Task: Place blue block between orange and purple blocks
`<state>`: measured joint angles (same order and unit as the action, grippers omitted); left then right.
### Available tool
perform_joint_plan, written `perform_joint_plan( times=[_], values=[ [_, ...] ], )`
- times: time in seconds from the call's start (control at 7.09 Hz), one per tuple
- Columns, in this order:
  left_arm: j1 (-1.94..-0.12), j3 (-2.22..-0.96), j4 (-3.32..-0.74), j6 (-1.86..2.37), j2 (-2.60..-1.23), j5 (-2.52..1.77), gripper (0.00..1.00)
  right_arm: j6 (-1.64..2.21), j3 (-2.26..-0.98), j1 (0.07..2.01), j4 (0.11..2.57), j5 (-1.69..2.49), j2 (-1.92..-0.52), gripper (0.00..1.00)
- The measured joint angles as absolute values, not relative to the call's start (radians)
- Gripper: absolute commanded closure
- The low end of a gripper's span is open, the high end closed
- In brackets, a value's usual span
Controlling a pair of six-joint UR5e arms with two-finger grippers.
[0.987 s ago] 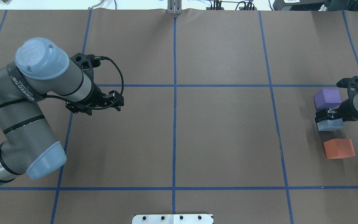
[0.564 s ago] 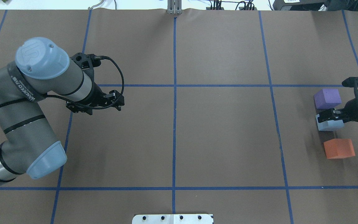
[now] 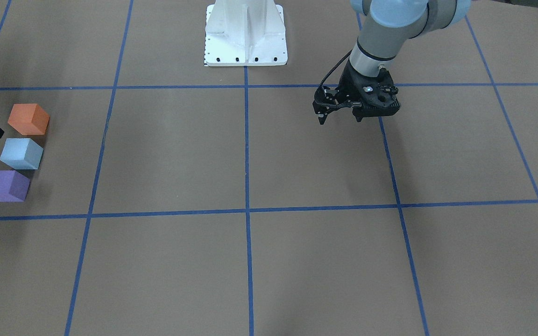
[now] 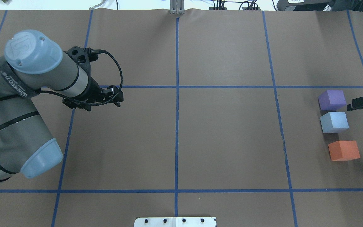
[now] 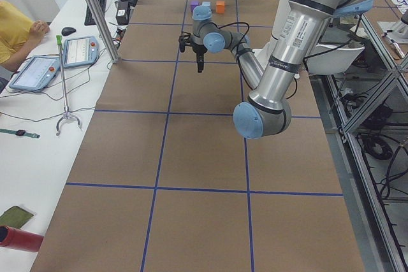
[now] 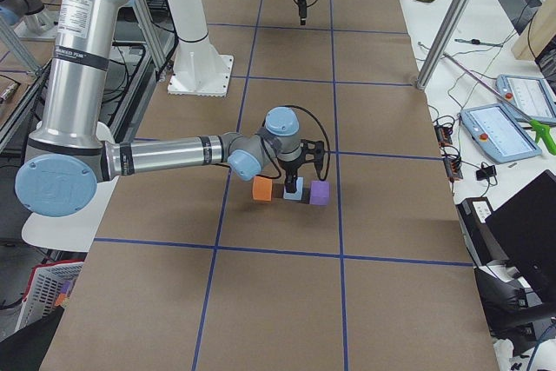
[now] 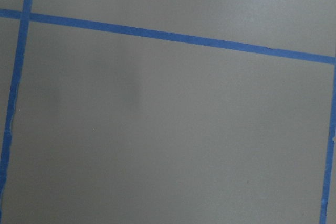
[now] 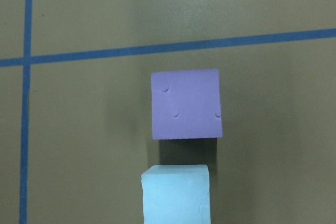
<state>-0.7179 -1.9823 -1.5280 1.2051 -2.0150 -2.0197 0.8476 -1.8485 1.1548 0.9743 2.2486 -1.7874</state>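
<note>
The blue block (image 4: 334,122) rests on the table in a row between the purple block (image 4: 332,100) and the orange block (image 4: 344,150), at the far right. My right gripper (image 4: 361,103) is open and empty, lifted above the row, mostly cut off by the frame edge. The right wrist view shows the purple block (image 8: 186,103) and the top of the blue block (image 8: 176,195) below it, no fingers. My left gripper (image 4: 102,101) hovers open and empty over bare table on the left side.
Brown paper with blue tape grid lines (image 4: 177,126) covers the table. The robot's white base plate (image 3: 245,35) sits at the near middle edge. The left wrist view shows only paper and tape (image 7: 173,38).
My right gripper let go of the blue block and rose nearly straight up above the row. The left arm shifted slightly up and to the left.
</note>
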Motion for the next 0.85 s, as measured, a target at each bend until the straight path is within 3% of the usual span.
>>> perform_joint_plan(
  times=[0.42,0.85],
  values=[
    [-0.911,-2.052,-1.521,0.899,-1.857,-2.095,0.0,0.685,-1.828,1.323,1.032,2.307,-1.794,0.0],
    [-1.249,-1.946,-1.52,0.336,-1.697,-2.278,0.0,0.427,-1.829,1.468,1.316,2.351,-1.684,0.0]
  ],
)
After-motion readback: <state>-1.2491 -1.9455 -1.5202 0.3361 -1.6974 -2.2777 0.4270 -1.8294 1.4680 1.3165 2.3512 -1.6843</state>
